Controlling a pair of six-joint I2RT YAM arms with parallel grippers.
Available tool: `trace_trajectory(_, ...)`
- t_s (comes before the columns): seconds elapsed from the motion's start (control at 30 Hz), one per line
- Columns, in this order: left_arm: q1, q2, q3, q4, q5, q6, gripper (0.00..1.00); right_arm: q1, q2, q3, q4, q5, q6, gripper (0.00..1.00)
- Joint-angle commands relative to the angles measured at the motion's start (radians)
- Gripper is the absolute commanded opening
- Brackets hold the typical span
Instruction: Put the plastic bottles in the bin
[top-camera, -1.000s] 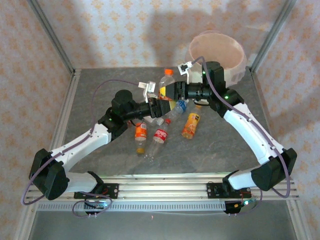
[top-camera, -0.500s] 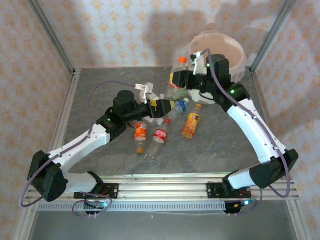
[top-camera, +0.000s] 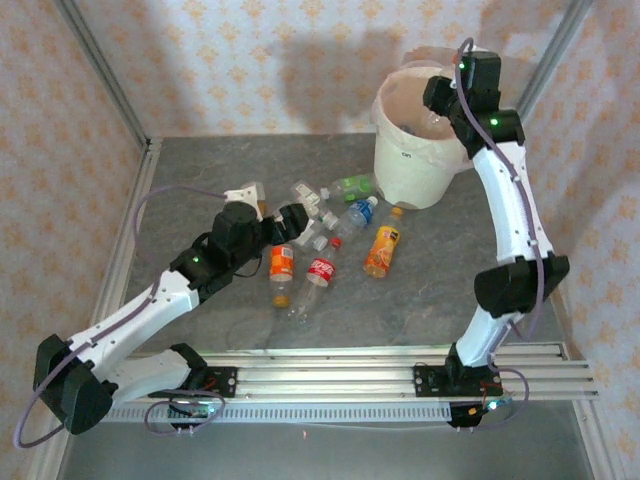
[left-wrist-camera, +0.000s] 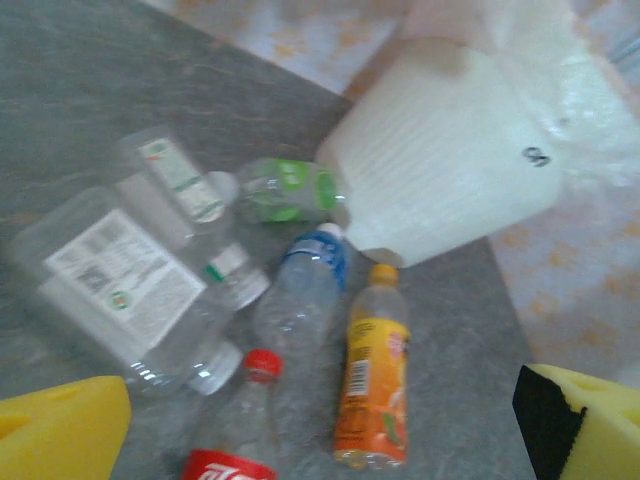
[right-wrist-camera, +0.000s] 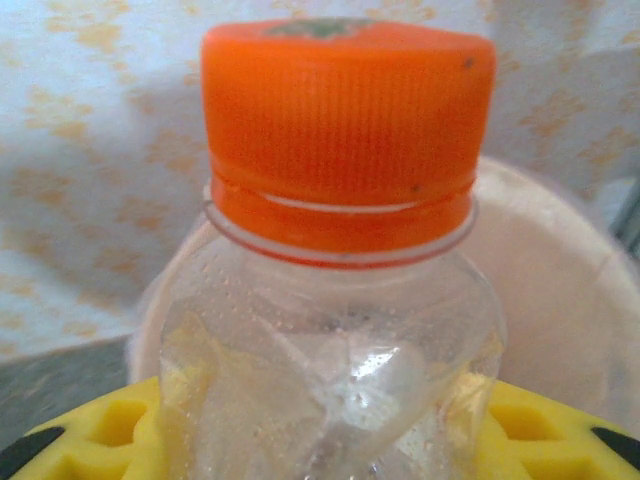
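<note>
Orange-capped bottle (right-wrist-camera: 335, 300) is pinched in the right gripper (right-wrist-camera: 320, 445) over the bin (top-camera: 405, 165) at the far right corner of the table (top-camera: 190, 180). The left gripper (top-camera: 300, 222) is wide open and holds nothing.

Matt grey bench (top-camera: 200, 180), stone-like and faintly veined. Glossy, crumpled clear plastic bottles (left-wrist-camera: 300, 300) at centre frame, with printed labels. Ribbed orange plastic cap (right-wrist-camera: 345, 120) on a clear bottle (right-wrist-camera: 330, 380) with a dimpled, shiny wall. White ribbed plastic bin (left-wrist-camera: 440, 180), thin translucent film liner (top-camera: 400, 85) at upper right. Yellow foam-like fingers (left-wrist-camera: 60, 430). Brushed metal rails (top-camera: 330, 362) along the bottom.
</note>
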Motion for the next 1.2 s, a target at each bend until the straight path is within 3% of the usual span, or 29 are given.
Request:
trace_trajectory(0.0,-0.007,-0.039,-0.024,-0.101,-0.146,-0.042,1.0,-0.007,0.08,0.101,-0.107,0.098,-0.048,0.4)
trace_trajectory(0.17,-0.006,-0.049,-0.032,-0.23,-0.255,-0.112,1.0,-0.009,0.199,0.21,-0.206,0.138,-0.022,0.45)
trace_trajectory(0.37,-0.002,-0.045,-0.053,-0.31,-0.268,-0.155,1.0,-0.009,0.286,0.287,-0.253,0.197,0.012,0.52)
trace_trajectory(0.43,-0.002,-0.049,-0.06,-0.335,-0.277,-0.167,1.0,-0.009,0.309,0.316,-0.27,0.201,0.018,0.6)
trace_trajectory(0.5,-0.001,-0.056,-0.068,-0.348,-0.286,-0.178,1.0,-0.009,0.32,0.343,-0.287,0.175,0.023,0.75)
trace_trajectory(0.67,0.006,-0.063,-0.093,-0.334,-0.288,-0.205,1.0,-0.009,0.298,0.344,-0.267,0.165,0.035,0.91)
trace_trajectory(1.17,0.018,0.04,-0.059,-0.337,-0.25,-0.224,1.0,-0.009,0.192,0.251,-0.226,0.095,0.017,0.99)
